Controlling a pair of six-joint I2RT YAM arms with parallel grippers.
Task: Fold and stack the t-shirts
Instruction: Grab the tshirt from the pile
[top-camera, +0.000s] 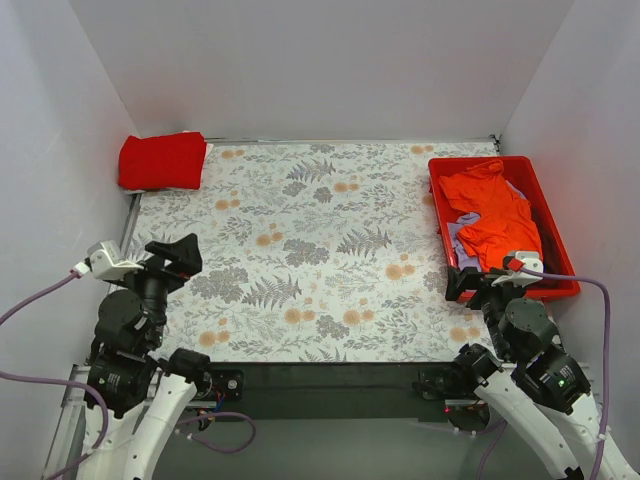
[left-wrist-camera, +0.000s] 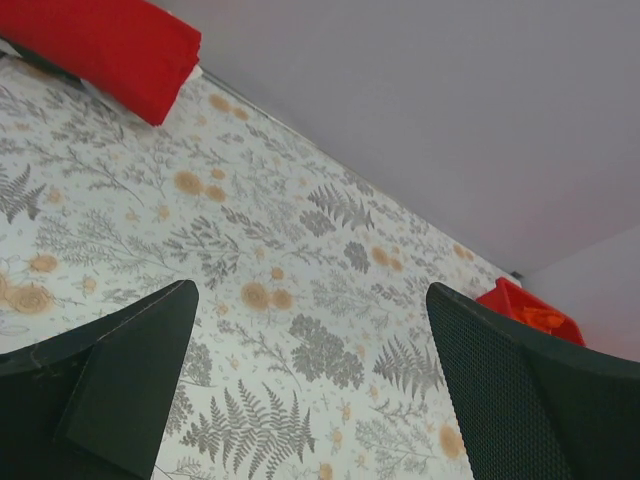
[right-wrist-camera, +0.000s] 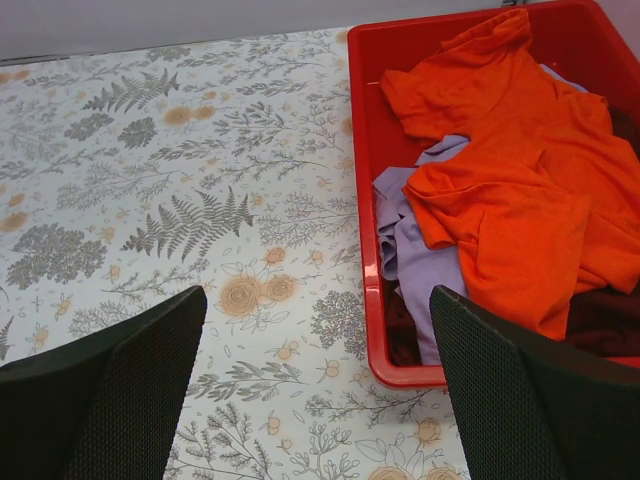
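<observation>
Left gripper (left-wrist-camera: 310, 290), right gripper (right-wrist-camera: 312, 295) sitting released, empty. You're taking orange tee (right-wrist-camera: 520, 200) from bin (right-wrist-camera: 362, 120) at right edge: pinch top layer only, avoiding lavender tee (right-wrist-camera: 400, 240).

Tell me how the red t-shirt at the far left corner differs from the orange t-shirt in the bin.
The red t-shirt is folded into a compact block; the orange t-shirt lies crumpled and spread open. The red t-shirt rests on the table by the far left corner; the orange t-shirt lies in the red bin at the right, over a lavender shirt. Both are plain cloth.
</observation>
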